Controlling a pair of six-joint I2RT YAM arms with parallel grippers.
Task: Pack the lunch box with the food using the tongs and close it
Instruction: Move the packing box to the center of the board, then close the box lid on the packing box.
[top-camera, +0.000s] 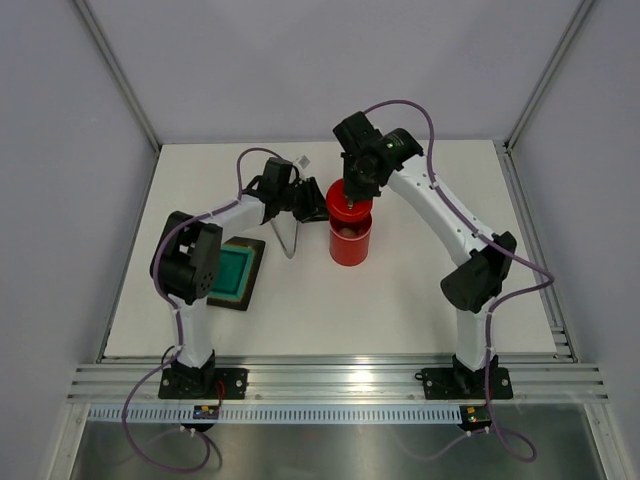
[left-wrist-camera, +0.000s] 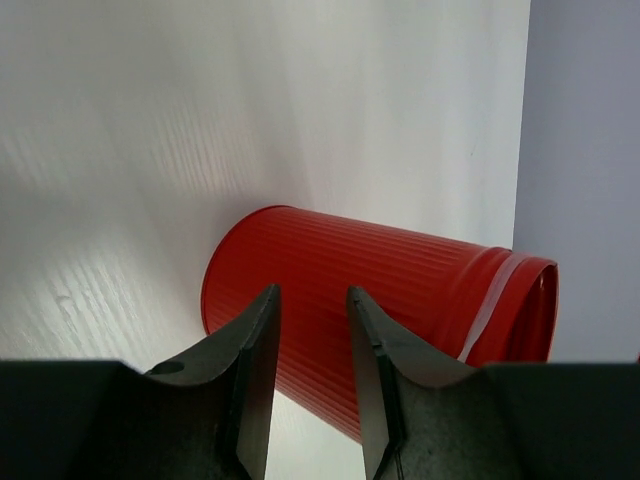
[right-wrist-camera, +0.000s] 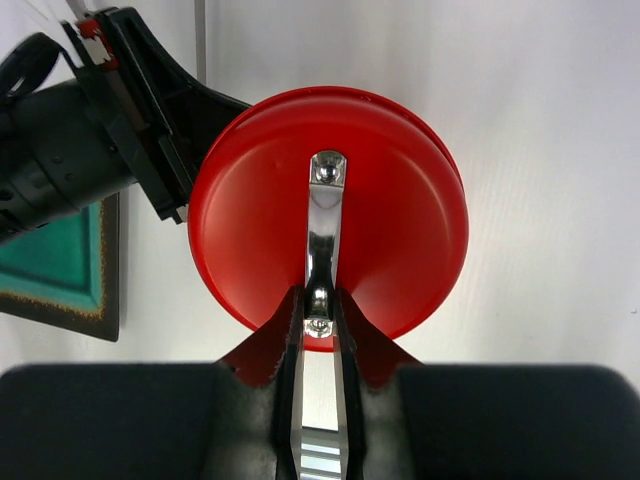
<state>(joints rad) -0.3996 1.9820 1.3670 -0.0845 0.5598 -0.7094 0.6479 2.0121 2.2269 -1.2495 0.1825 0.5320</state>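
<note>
- lunch box (top-camera: 351, 247): red ribbed canister, upright on the white counter (top-camera: 420, 300), mouth uncovered. a tan bit of food (top-camera: 346, 231) shows inside.
- lid (right-wrist-camera: 400, 215): red disc held over the canister's far rim, not seated.
- right end effector (right-wrist-camera: 318, 310): pinched on the lid's silver handle (right-wrist-camera: 325, 225).
- left end effector (left-wrist-camera: 310, 295): fingers spread, nothing between them, just beside the canister's wall.
- tongs (top-camera: 286, 238): silvery, between the canister and the tray.
- tray (top-camera: 222, 297): black, teal mat, left of the tongs.
</note>
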